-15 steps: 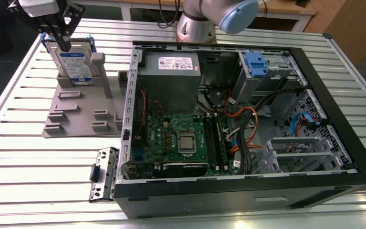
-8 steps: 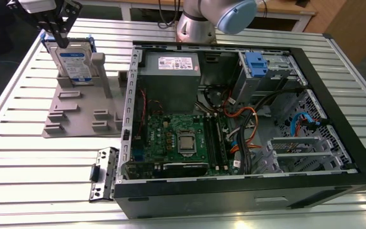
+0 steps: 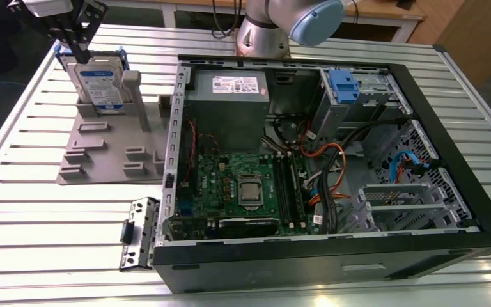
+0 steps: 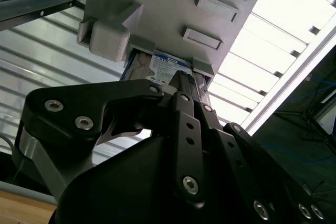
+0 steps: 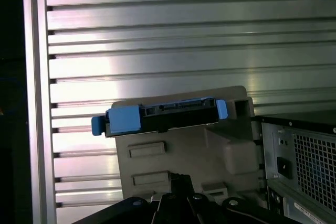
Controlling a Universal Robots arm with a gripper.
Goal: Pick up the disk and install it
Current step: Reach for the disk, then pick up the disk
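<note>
The disk (image 3: 100,83) stands upright in a slot of a grey holder (image 3: 109,153) at the exterior view's left, beside the open computer case (image 3: 450,160). Its blue carrier frame and labelled face show. My gripper (image 3: 79,56) hangs directly over the disk's top edge, its fingers drawn together to a point. I cannot tell whether the tips touch the edge. In the second wrist view the gripper (image 4: 181,77) points at the disk (image 4: 160,64) in the holder (image 4: 157,3). In the first wrist view the disk (image 5: 163,115) shows edge-on beyond the gripper (image 5: 176,178).
Inside the case a drive cage with a blue tab (image 3: 345,83) sits at the back, next to a grey power-supply box (image 3: 227,96). Cables (image 3: 331,166) cross above the green board (image 3: 237,185). A loose metal bracket (image 3: 139,233) lies by the case's front corner on the slatted table (image 3: 41,211).
</note>
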